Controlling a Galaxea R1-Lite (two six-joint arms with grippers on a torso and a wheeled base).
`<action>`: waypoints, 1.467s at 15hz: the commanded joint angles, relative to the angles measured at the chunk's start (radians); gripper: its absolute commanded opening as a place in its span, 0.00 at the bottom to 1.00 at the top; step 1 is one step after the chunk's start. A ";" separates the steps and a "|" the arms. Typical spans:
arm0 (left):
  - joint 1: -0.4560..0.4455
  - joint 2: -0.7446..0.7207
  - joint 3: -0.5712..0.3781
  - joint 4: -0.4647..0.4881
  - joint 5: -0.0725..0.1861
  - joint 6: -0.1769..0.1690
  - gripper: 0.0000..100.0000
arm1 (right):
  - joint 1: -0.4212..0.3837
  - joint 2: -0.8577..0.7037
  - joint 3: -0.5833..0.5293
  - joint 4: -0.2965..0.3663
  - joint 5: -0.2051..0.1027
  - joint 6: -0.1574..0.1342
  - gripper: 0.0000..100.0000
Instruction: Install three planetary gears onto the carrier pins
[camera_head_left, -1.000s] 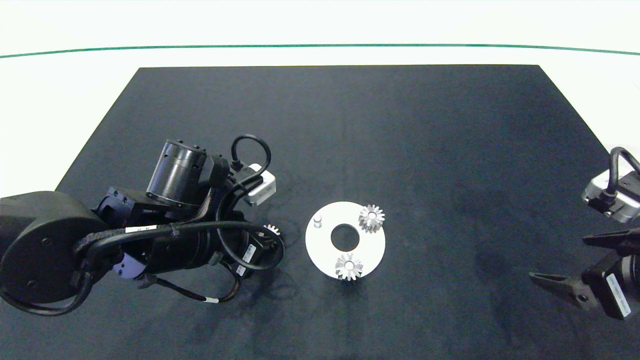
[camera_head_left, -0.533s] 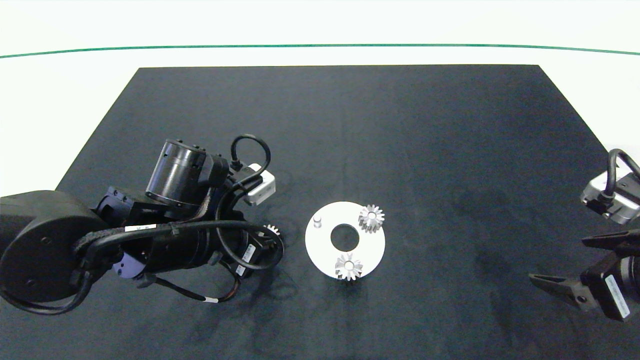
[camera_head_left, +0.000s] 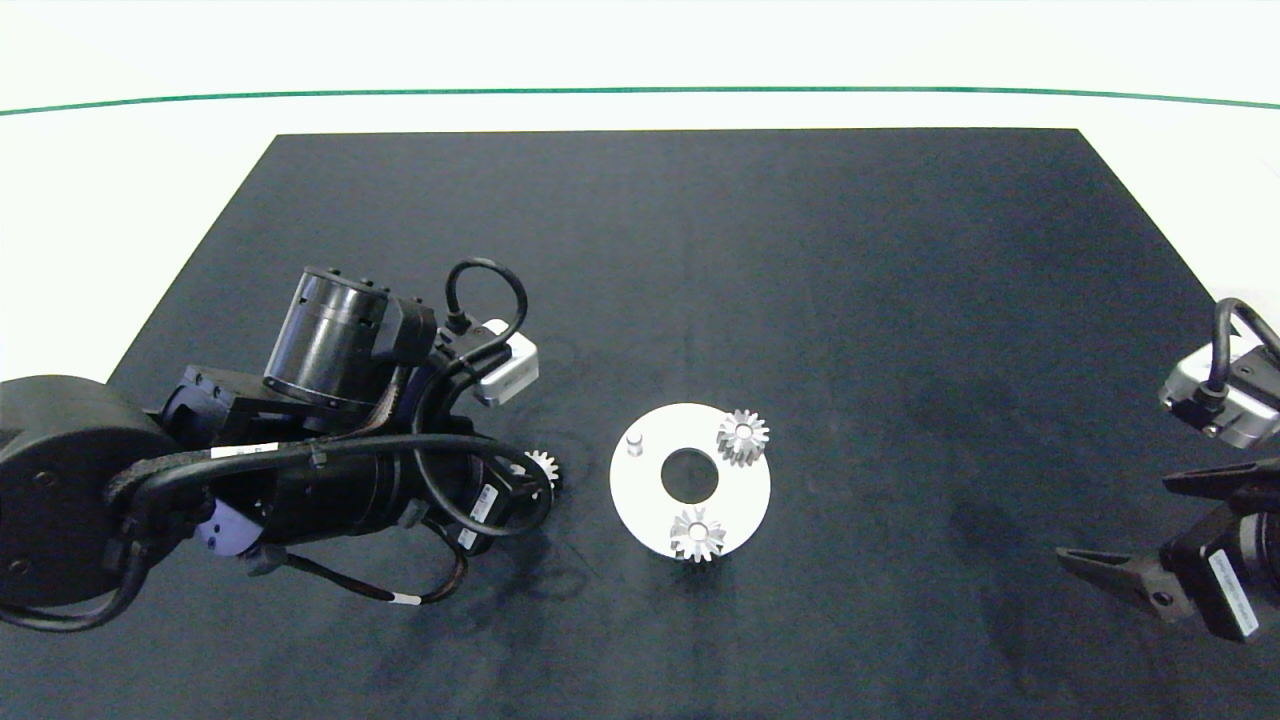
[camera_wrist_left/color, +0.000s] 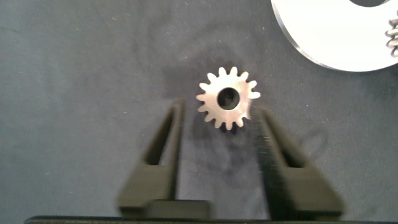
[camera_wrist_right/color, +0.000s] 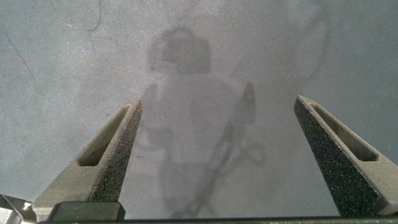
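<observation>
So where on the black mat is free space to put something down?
The far half of the mat is bare, and so is the wide stretch between the white disc and the open right hand. It is crowded left of the disc: the open left hand straddles the loose gear beside the disc's edge.

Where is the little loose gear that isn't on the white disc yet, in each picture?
Head view: the loose gear lies on the black mat beside the left gripper, just left of the white disc.
Left wrist view: it sits mid-picture, just beyond the open fingertips.
Right wrist view: not in it.
Shared landmark: the white disc.
</observation>
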 joint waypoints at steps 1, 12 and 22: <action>-0.001 -0.028 0.002 -0.001 0.000 0.002 1.00 | 0.000 0.005 0.002 0.001 -0.001 -0.002 1.00; 0.000 0.053 -0.006 -0.007 -0.002 -0.007 1.00 | 0.000 0.004 0.003 0.003 0.000 -0.002 1.00; 0.006 0.062 -0.001 -0.009 -0.002 -0.006 0.90 | -0.003 0.004 0.003 0.001 0.004 -0.002 1.00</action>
